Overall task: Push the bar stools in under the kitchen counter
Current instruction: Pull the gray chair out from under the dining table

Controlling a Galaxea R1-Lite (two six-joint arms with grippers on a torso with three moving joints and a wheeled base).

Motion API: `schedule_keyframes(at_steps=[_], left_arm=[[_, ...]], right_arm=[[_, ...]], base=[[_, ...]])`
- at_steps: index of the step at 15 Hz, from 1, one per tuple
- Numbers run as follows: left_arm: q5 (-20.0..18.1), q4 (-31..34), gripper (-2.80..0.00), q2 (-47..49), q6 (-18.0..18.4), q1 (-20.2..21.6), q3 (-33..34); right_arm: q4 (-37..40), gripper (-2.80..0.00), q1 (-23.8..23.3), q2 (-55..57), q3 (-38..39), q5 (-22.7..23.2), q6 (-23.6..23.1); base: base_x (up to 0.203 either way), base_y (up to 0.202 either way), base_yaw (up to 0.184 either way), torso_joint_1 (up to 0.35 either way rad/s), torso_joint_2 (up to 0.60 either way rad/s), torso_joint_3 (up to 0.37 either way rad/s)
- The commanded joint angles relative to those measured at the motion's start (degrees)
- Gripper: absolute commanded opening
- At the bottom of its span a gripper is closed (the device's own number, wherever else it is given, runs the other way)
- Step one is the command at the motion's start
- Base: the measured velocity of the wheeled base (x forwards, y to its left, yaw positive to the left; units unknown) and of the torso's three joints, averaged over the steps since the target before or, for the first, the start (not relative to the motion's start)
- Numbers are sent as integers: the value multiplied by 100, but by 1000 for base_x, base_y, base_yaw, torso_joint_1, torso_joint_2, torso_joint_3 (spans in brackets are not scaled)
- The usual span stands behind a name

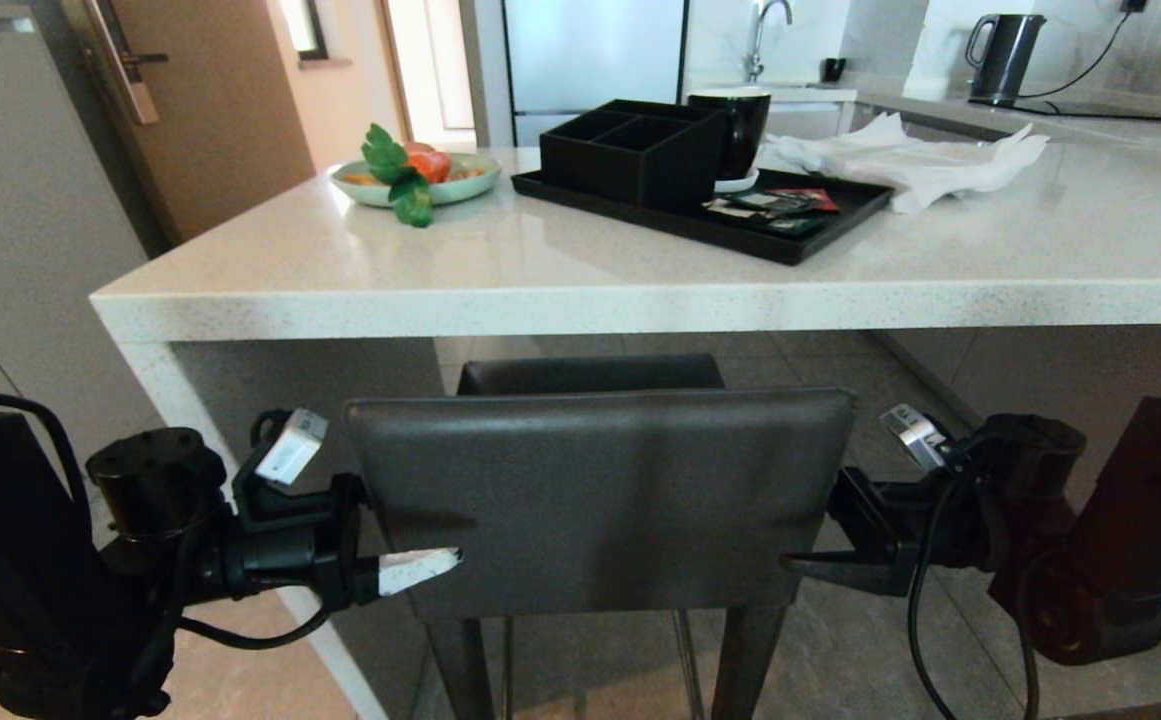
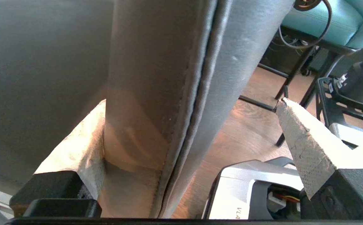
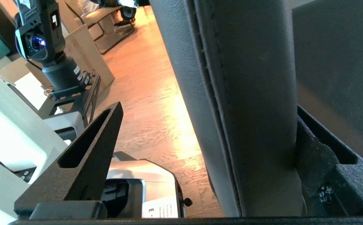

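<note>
One grey bar stool (image 1: 600, 490) stands partly under the white table (image 1: 580, 300). Two grippers flank its backrest: left gripper (image 1: 410, 560) and right gripper (image 1: 820, 550), both with fingers spread, straddling its edges. One teal stool (image 2: 325, 22) stands beyond.

Only small pieces of text can be read. The silver robot base (image 2: 247, 190) shows the letters "VLA" in the left wrist view. In the right wrist view, its white label (image 3: 159, 211) shows "-3".
</note>
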Motion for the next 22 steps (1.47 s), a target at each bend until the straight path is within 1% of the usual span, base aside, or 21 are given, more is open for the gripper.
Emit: schedule_keyframes(at_steps=[1,10,20,22], left_arm=[[-39,-49,0,-58,-6,-18,51],[-39,-49,0,-32,73,-36,105],[-39,-49,0,-23,73,-27,97],[-39,-49,0,-23,73,-38,97]], right_arm=[[-45,0,-17,-75,109,44,-11],[-45,0,1,-77,101,35,2],[-45,0,36,-76,78,9,11],[-45,0,36,-76,78,9,11]], base=[[0,0,0,0,0,0],[0,0,0,0,0,0],[0,0,0,0,0,0],[-132,0,1,6,1,4]])
